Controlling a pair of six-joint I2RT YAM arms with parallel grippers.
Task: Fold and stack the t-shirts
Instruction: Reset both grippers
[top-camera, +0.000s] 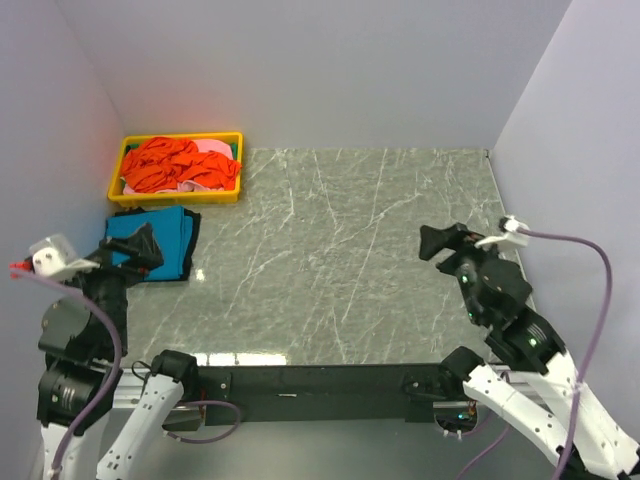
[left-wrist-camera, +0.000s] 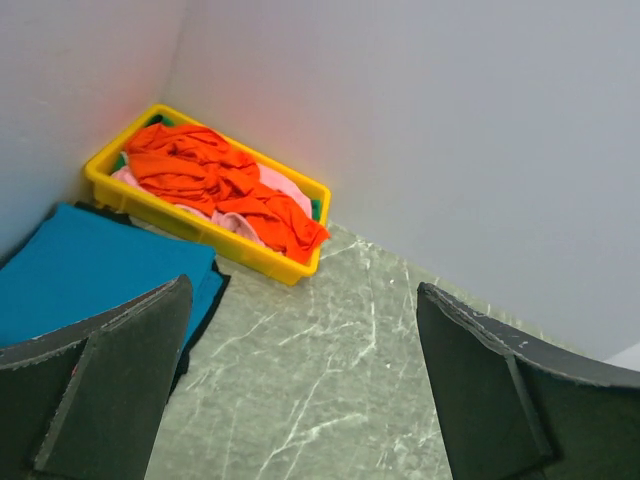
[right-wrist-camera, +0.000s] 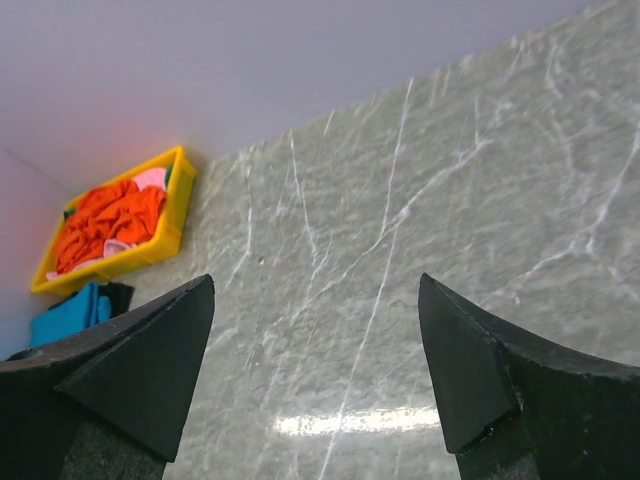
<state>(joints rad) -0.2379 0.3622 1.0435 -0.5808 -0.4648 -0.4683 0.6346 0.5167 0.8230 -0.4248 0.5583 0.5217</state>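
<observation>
A folded teal-blue t-shirt (top-camera: 160, 238) lies at the table's left edge on top of a black one (top-camera: 192, 246). Behind them a yellow tray (top-camera: 176, 196) holds crumpled orange-red t-shirts (top-camera: 165, 162), a pink one (top-camera: 210, 172) and a bit of green. My left gripper (top-camera: 135, 250) hangs open over the near corner of the teal shirt, nothing between its fingers. In the left wrist view the teal shirt (left-wrist-camera: 90, 270) and the tray (left-wrist-camera: 205, 232) lie ahead of the open gripper (left-wrist-camera: 305, 300). My right gripper (top-camera: 445, 243) is open and empty above bare marble on the right; its wrist view (right-wrist-camera: 315, 290) shows the same.
Grey marble tabletop (top-camera: 340, 250) is walled by pale panels on the left, back and right. The tray sits in the far left corner. The arms' black base rail (top-camera: 310, 380) runs along the near edge.
</observation>
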